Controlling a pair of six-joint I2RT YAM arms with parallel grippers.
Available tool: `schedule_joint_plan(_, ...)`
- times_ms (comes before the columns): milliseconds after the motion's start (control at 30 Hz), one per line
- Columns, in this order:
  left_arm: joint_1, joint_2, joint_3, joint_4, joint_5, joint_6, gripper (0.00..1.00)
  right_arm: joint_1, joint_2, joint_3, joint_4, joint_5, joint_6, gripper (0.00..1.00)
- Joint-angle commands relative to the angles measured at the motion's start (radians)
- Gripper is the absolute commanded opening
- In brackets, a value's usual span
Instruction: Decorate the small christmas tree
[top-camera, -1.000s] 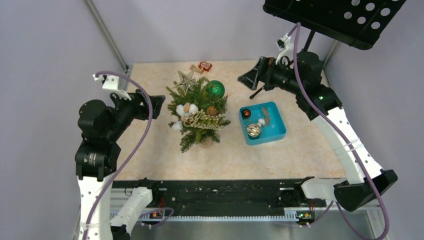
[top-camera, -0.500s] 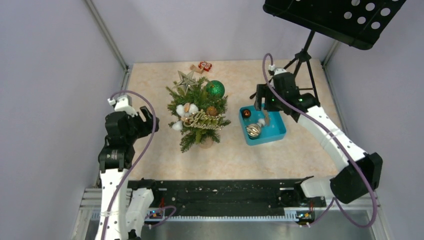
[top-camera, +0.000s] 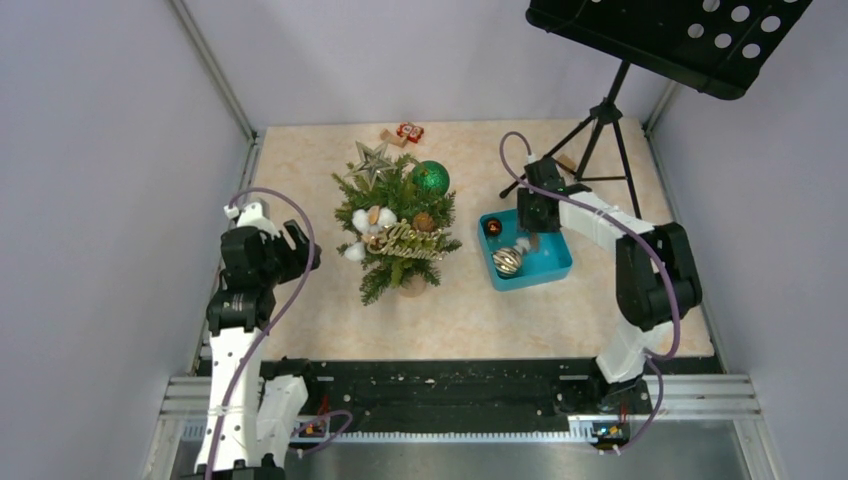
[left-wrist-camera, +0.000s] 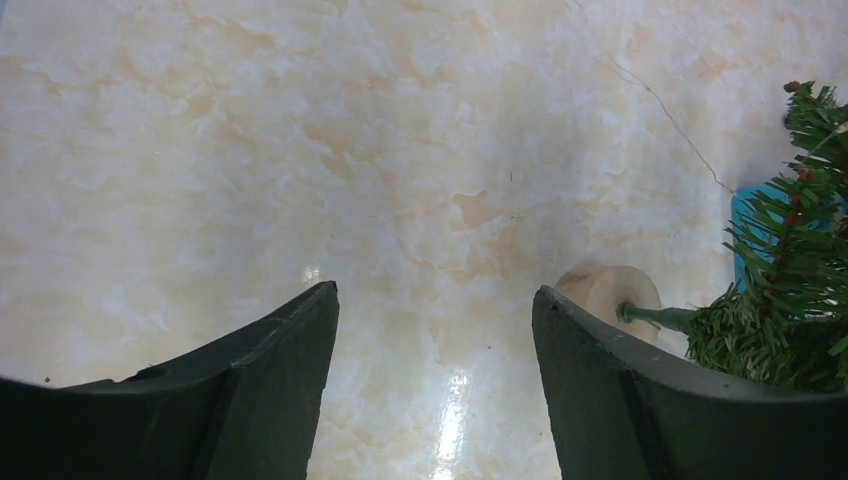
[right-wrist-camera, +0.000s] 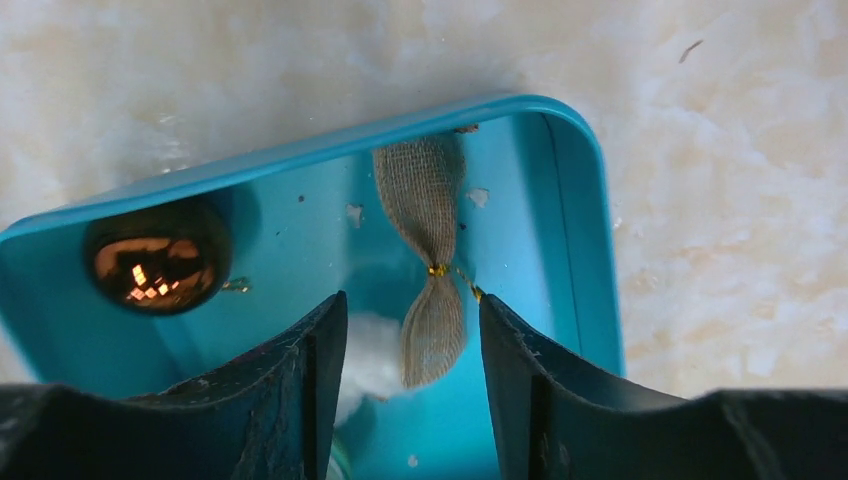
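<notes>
Jaws on my right gripper (right-wrist-camera: 408, 330) stand parted at a middling width and hold nothing. It hangs low over the far side of the teal tray (right-wrist-camera: 590, 200). A burlap bow (right-wrist-camera: 420, 190) lies flat on the tray floor right under it, with its lower lobe already between my fingers. The bow's long axis runs along the gap, so closing should pinch across its narrow gold-tied waist. I judge this the pick-up step, with a short straight drop left.

A white cotton tuft (right-wrist-camera: 370, 360) sits touching the bow on the left and could get caught in the pinch. A copper bauble (right-wrist-camera: 158, 255) sits further left in the same tray, apart from the bow. A striped silver bauble (top-camera: 507, 261) lies nearer me.

The small christmas tree (top-camera: 398, 225) stands upright to the left of the tray. It already carries a star (top-camera: 372, 160), a green bauble (top-camera: 431, 177) and a gold Merry Christmas sign (top-camera: 410, 240). My right arm is nearer the tray. My left gripper (left-wrist-camera: 435, 300) is spread wide over bare tabletop to the tree's left, its wooden base (left-wrist-camera: 608, 292) just beyond the right finger. A music stand tripod (top-camera: 600, 130) stands on the far side of the right arm, so I would lift toward the tree, not backward.
</notes>
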Motion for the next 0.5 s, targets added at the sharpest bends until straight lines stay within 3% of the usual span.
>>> schedule_joint_plan(0, 0.018, 0.010, 0.033, 0.062, 0.024, 0.010, 0.75, -0.004, 0.081, 0.048, 0.057, 0.039, 0.008, 0.49)
schedule_joint_plan(267, 0.040, 0.030, 0.044, 0.088, 0.039, 0.023, 0.75, -0.005, 0.116, 0.012, 0.093, 0.080, 0.004, 0.35)
schedule_joint_plan(367, 0.041, 0.037, 0.056, 0.094, 0.049, 0.035, 0.75, -0.006, 0.114, 0.012, 0.097, 0.082, -0.012, 0.12)
schedule_joint_plan(467, 0.041, 0.038, 0.062, 0.098, 0.060, 0.039, 0.75, -0.006, 0.084, 0.021, 0.077, 0.093, -0.028, 0.00)
